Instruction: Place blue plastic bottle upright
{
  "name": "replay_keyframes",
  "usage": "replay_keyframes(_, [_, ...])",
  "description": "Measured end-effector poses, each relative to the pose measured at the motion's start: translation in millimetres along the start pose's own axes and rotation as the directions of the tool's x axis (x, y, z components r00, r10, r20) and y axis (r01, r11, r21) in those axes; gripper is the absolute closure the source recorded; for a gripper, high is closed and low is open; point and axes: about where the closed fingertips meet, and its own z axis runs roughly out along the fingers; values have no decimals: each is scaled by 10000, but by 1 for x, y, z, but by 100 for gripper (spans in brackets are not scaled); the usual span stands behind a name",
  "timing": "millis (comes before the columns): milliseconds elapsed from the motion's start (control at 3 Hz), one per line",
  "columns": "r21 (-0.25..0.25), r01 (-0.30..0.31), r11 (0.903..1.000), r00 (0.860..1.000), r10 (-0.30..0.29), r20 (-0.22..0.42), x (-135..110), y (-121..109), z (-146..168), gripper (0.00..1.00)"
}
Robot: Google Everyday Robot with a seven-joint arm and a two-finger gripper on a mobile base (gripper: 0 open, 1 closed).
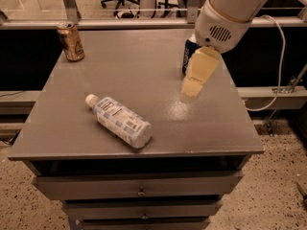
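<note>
The blue plastic bottle (121,120) lies on its side on the grey cabinet top (139,75), front left of centre. Its white cap points to the back left and its pale blue-and-white label faces up. My gripper (193,85) hangs from the white arm (230,13) above the right half of the top. It is to the right of the bottle, well apart from it, and holds nothing.
A gold can (71,41) stands at the back left corner. A dark blue soda can (190,51) stands at the back right, partly hidden behind my gripper. Drawers (139,188) run below the top. A white cable (278,56) hangs at the right.
</note>
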Motion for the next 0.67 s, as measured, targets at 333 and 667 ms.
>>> replay_keyframes(333, [-533,-932,9942,9955,941,141,-40,7,22,0])
replay_keyframes(667, [-881,-1615,9829,9859,1648,305,-77,25,36,0])
